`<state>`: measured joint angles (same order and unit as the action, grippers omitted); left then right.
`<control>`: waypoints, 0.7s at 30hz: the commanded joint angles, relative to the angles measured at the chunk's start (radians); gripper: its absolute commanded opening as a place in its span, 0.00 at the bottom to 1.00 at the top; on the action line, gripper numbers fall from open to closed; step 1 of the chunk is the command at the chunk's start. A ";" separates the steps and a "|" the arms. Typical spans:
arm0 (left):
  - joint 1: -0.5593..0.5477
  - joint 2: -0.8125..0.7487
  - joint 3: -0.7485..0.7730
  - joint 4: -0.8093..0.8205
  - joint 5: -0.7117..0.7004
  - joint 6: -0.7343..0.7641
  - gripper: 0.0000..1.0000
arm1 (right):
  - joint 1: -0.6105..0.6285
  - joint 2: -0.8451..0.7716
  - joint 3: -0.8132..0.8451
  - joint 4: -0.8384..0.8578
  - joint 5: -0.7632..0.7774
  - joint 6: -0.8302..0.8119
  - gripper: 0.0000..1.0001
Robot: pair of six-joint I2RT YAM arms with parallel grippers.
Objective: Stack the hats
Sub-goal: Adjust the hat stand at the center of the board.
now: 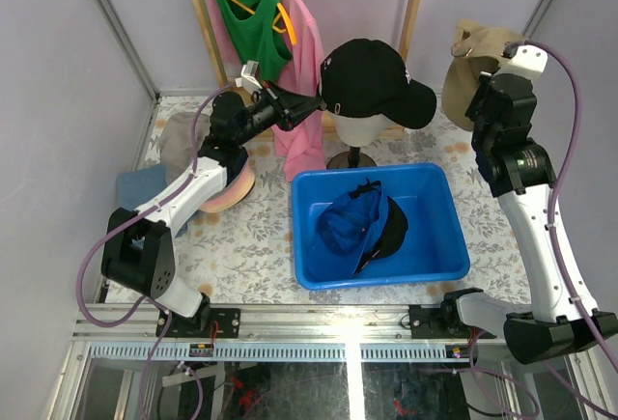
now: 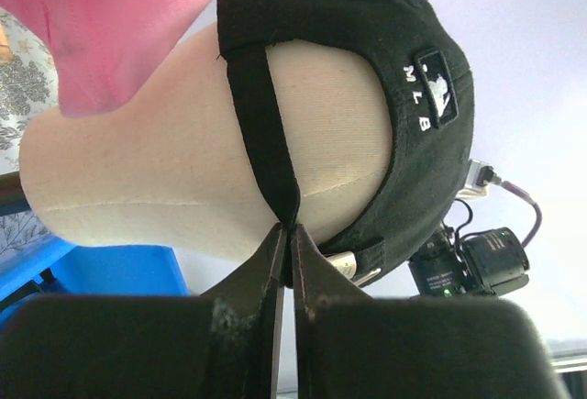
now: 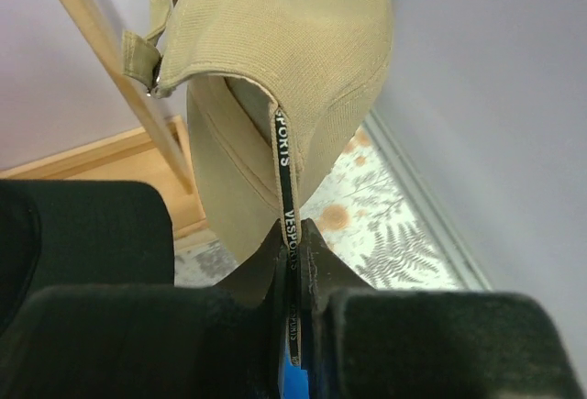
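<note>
- The left gripper (image 2: 286,238) has its jaws fully closed, pinching the rear strap of the black cap (image 2: 367,41). The cap sits on the mannequin head (image 2: 183,160) at 12 o'clock on the table (image 1: 241,237).
- The right gripper (image 3: 292,238) is clamped tight on the inner band of the khaki cap (image 3: 275,41), held aloft at 2 o'clock.
- The blue cap (image 1: 348,222) lies in the blue bin (image 1: 425,270), toward 5 o'clock.
- A pile of hats (image 1: 172,142) lies at 9 o'clock.
</note>
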<state>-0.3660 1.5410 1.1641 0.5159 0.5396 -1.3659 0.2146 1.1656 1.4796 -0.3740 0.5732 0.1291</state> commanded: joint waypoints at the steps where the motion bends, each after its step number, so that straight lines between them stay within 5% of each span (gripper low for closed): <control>1: -0.015 0.027 -0.010 -0.075 0.053 0.052 0.00 | -0.046 -0.025 -0.044 0.076 -0.161 0.177 0.00; 8: -0.014 0.034 -0.002 -0.092 0.066 0.063 0.00 | -0.097 -0.043 -0.119 0.139 -0.259 0.303 0.00; 21: -0.016 0.007 -0.035 -0.091 0.054 0.079 0.00 | -0.109 -0.014 -0.019 0.128 -0.312 0.352 0.00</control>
<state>-0.3660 1.5490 1.1584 0.4782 0.5648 -1.3262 0.1139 1.1595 1.3697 -0.3244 0.2932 0.4381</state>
